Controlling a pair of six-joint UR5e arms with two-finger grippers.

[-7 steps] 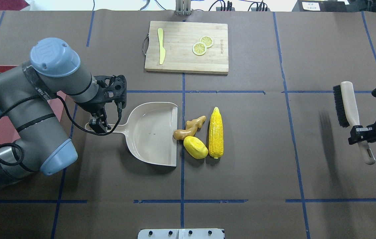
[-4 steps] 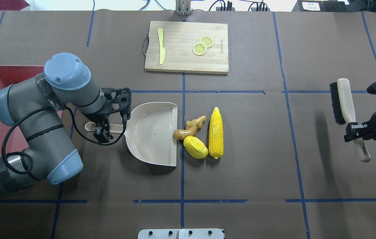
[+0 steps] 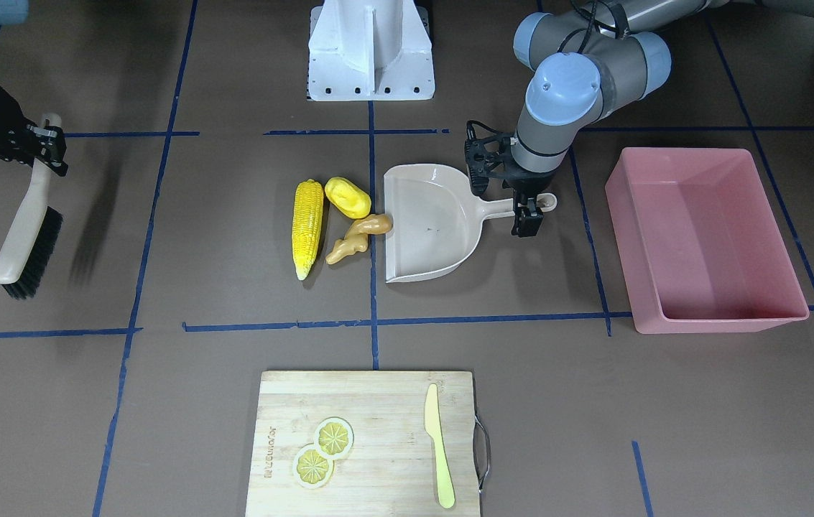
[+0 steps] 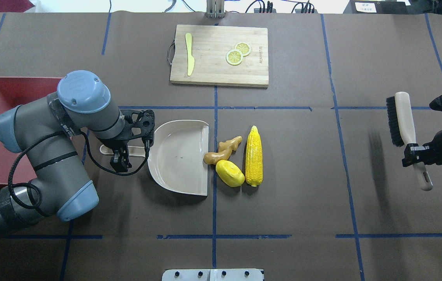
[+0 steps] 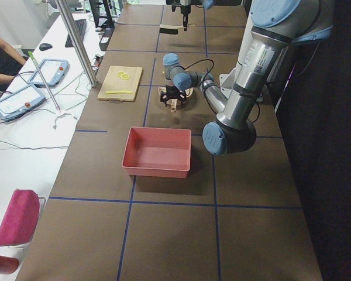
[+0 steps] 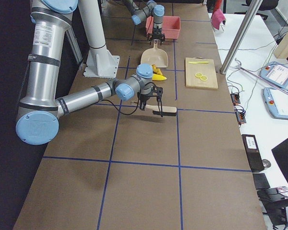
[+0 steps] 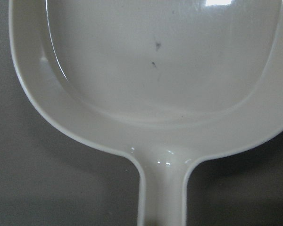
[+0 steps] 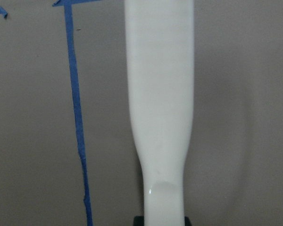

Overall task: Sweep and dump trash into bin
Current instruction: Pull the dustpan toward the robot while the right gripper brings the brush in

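Note:
The trash lies together mid-table: a yellow corn cob (image 4: pixel 253 156), a smooth yellow potato-like lump (image 4: pixel 229 173) and a tan ginger root (image 4: pixel 222 150) that touches the open lip of the beige dustpan (image 4: pixel 178 156). My left gripper (image 4: pixel 121 157) stands over the dustpan's handle, fingers either side of it, and looks open. The left wrist view shows only the pan (image 7: pixel 155 70) and its handle. The pink bin (image 3: pixel 715 154) sits beyond the handle's end. My right gripper (image 4: pixel 416 154) is shut on the handle of a black-bristled brush (image 4: pixel 402 117), held above the table far right.
A wooden cutting board (image 4: pixel 221 66) at the far side carries a pale knife (image 4: pixel 189 58) and two lemon slices (image 4: pixel 238 53). My left arm partly covers the bin (image 4: pixel 10 80) in the overhead view. Blue tape lines cross the brown table.
My left gripper has come down over the dustpan handle, and the arm has uncovered more of the bin. My right gripper has carried the brush slightly left.

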